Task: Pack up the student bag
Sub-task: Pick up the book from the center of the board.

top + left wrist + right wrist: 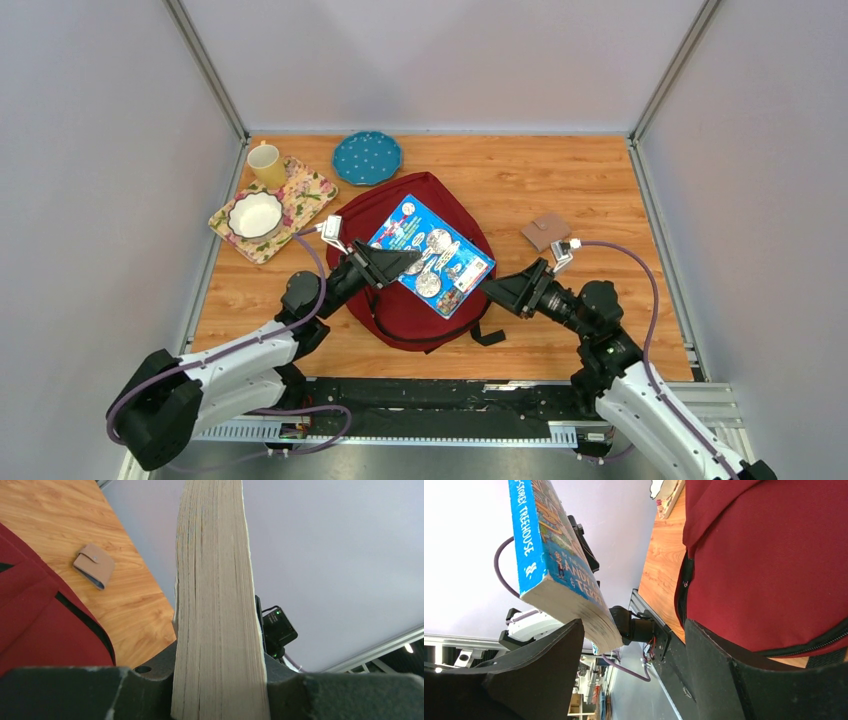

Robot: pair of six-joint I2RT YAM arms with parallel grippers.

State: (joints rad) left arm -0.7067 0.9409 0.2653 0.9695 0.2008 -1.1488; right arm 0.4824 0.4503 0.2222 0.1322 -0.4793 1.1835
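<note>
Now | left tool [396, 262] grips book [436, 256] | above student bag [402, 312]

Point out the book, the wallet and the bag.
book [432, 255], top view, middle of its blue cover.
wallet [546, 232], top view, centre of its tan face.
bag [405, 318], top view, bare red fabric below the book.

One backpack [400, 312]; one book [432, 255]; one wallet [546, 232]; one plate [367, 158]; one tray [311, 189]; one bowl [255, 215]; one mug [267, 165]
</note>
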